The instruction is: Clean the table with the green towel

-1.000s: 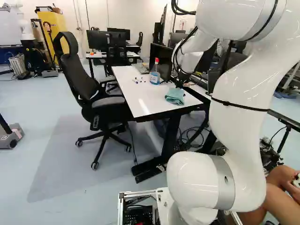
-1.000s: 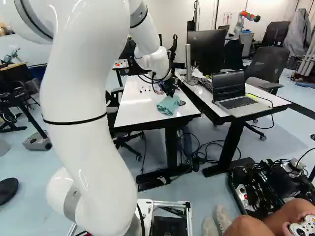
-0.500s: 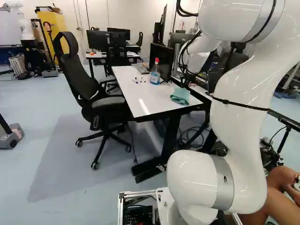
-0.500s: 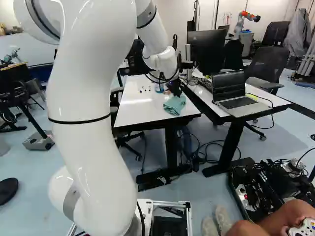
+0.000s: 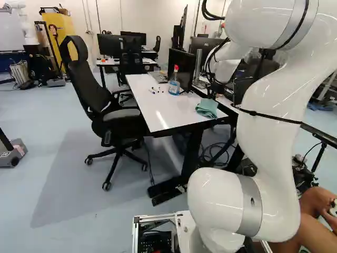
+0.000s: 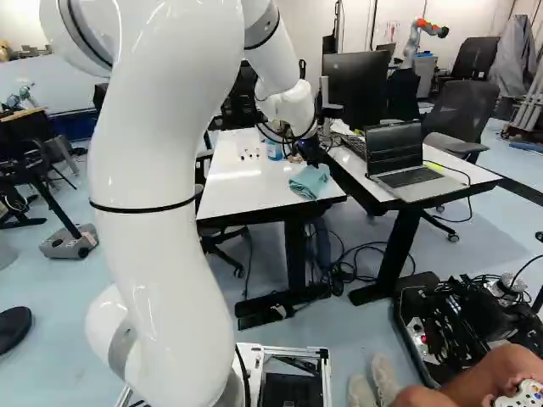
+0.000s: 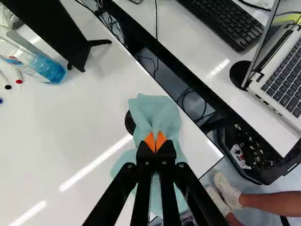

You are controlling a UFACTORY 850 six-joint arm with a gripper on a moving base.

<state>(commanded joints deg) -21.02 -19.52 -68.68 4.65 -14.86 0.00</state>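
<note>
Leftmost on the desk (image 5: 150,113), away toward the far edge, lie the markers (image 5: 154,90), and next along comes the spray bottle (image 5: 174,84), upright just beside the foot of the black monitor (image 5: 180,68) at the right edge. The green towel (image 7: 155,113) is nearer the base, at the near right corner, partly over a black disc (image 7: 130,123) in the desktop. The tool (image 7: 155,142) is closed on it, pinching a bunched fold near the middle, with the loose cloth spread to both sides. Its longer spread runs aslant to the right edge, not along it.

What matters now is that edge: past it is a gap, then the second desk (image 6: 471,180) with the laptop (image 6: 407,174). Most of the top lies on the towel's left, so the next stroke probably calls for a leftward drag (a push further right might drop the cloth over the side).
</note>
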